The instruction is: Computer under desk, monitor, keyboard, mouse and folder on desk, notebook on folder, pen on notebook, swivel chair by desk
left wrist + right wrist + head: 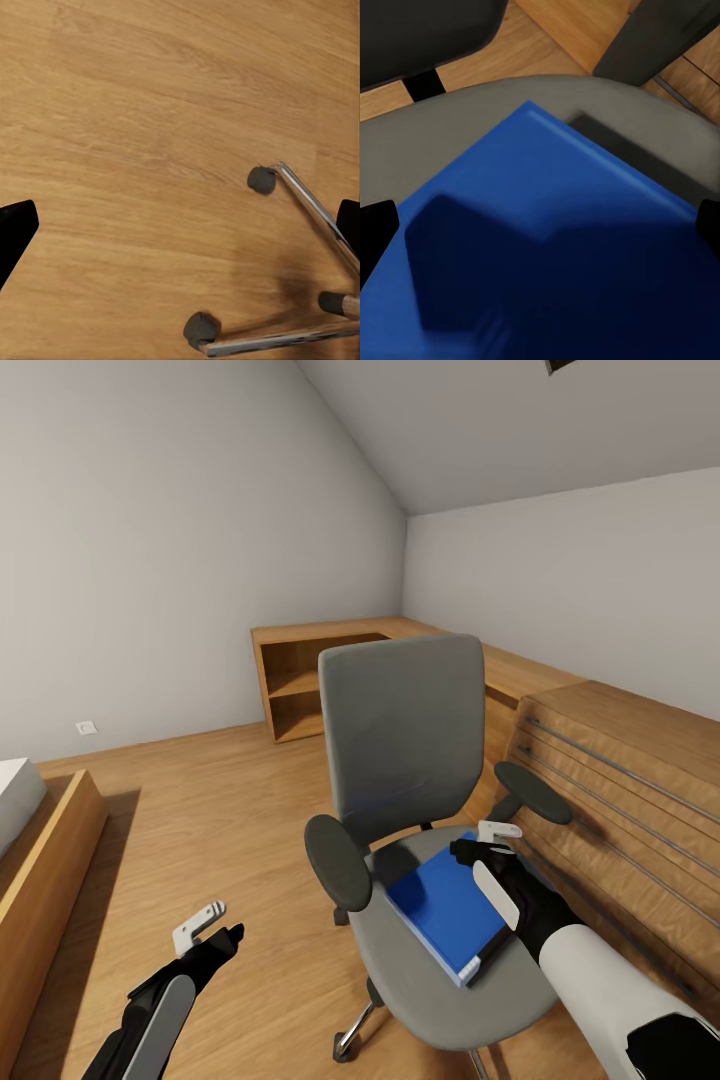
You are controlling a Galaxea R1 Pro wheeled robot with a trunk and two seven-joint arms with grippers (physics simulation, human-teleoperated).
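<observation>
The grey swivel chair (400,730) stands in the middle of the head view with its back toward the far wall. The bright blue folder (447,905) lies flat on its seat. My right gripper (480,855) hovers open just above the folder's far right part. In the right wrist view the folder (547,240) spreads between the two black fingertips (375,232). My left gripper (214,930) is open and empty, low over the wooden floor left of the chair. The chair's chrome base (315,214) and castors lie below it. Desk, computer, monitor, keyboard, mouse, notebook and pen are out of view.
A wooden dresser with bar handles (620,780) stands close to the chair's right side. A low wooden shelf unit (300,680) runs along the far wall and corner. A wooden bed frame (45,850) sits at the left. Open wooden floor (220,810) lies between them.
</observation>
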